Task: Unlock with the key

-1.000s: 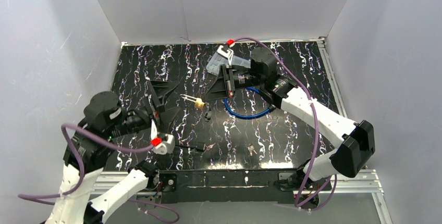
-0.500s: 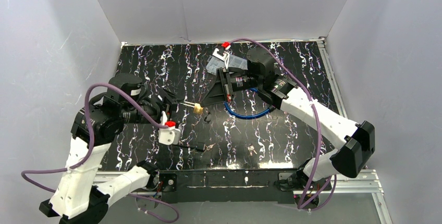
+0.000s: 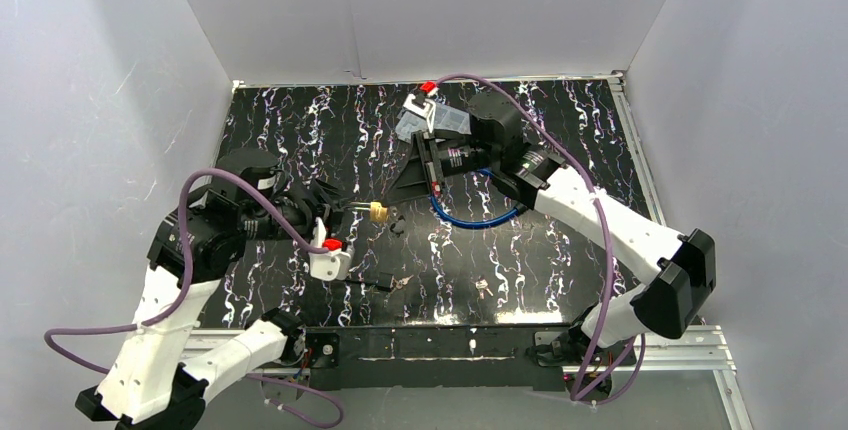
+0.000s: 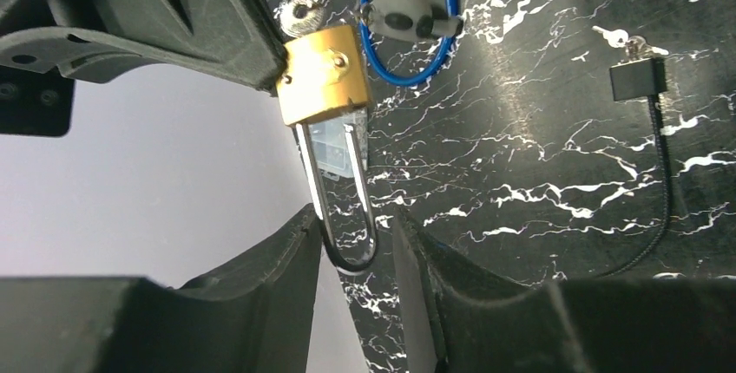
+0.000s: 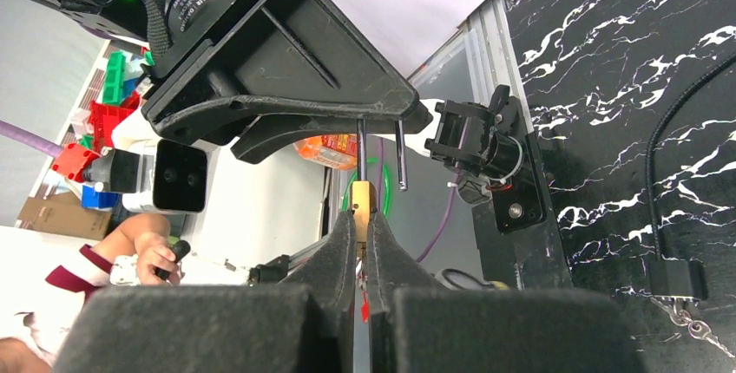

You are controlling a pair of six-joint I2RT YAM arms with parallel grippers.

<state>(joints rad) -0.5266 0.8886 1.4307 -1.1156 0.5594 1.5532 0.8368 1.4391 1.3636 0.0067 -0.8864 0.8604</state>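
Observation:
A brass padlock [image 3: 379,212] hangs above the table, with my right gripper [image 3: 390,200] shut on its body [image 5: 362,199]. Its steel shackle [image 4: 343,208] points toward my left gripper [image 4: 351,234]. That gripper's jaws straddle the shackle's bend: the left finger [image 4: 269,278] touches it and the right finger [image 4: 434,278] stands a little off. A silver key [image 4: 299,10] on a ring sits at the body's far end; I cannot tell whether it is in the keyhole. The shackle's two rods [image 5: 361,152] run up into the left fingers [image 5: 286,87].
A blue cable loop [image 3: 475,215] lies under the right arm. A black cable lock [image 3: 385,283] with keys [image 3: 403,279] lies near the front edge, and a loose key [image 3: 482,288] to its right. White walls enclose the black marbled table [image 3: 560,250].
My left arm swung in from the left to the padlock's shackle and its jaws narrowed around it. The right gripper kept hold of the padlock and shifted slightly left.

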